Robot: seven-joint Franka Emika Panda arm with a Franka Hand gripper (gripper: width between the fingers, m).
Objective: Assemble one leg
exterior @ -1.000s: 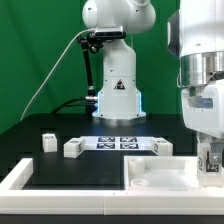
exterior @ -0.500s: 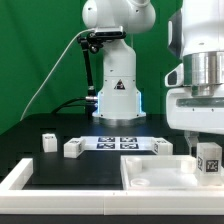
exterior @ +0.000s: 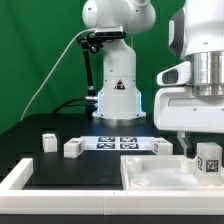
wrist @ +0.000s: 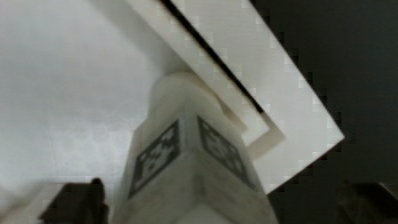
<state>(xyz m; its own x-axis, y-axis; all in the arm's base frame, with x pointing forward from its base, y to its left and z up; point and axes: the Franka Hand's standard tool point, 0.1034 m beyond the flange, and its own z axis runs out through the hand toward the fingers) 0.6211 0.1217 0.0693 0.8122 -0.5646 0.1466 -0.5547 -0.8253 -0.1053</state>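
One leg (exterior: pixel 208 160), a chunky white block with square marker tags, stands upright at the corner of the large flat white tray-like piece (exterior: pixel 150 176) on the exterior view's right. My gripper (exterior: pixel 207 150) hangs straight over it. One finger (exterior: pixel 185 146) shows apart from the leg's side. In the wrist view the leg (wrist: pixel 187 140) rises between my gripper's (wrist: pixel 222 205) dark fingers (wrist: pixel 77 203), with a gap on each side. The jaws stand open around the leg.
Three more legs lie on the black table: two on the left (exterior: pixel 48 141) (exterior: pixel 72 147) and one by the marker board (exterior: pixel 160 146). The marker board (exterior: pixel 118 142) lies mid-table. A white border (exterior: pixel 20 178) runs along the front left. The arm's base (exterior: pixel 115 95) stands behind.
My hand has opened and turned above the leg, and a finger now shows apart from it. The leg has stayed in the tray-like piece's corner.
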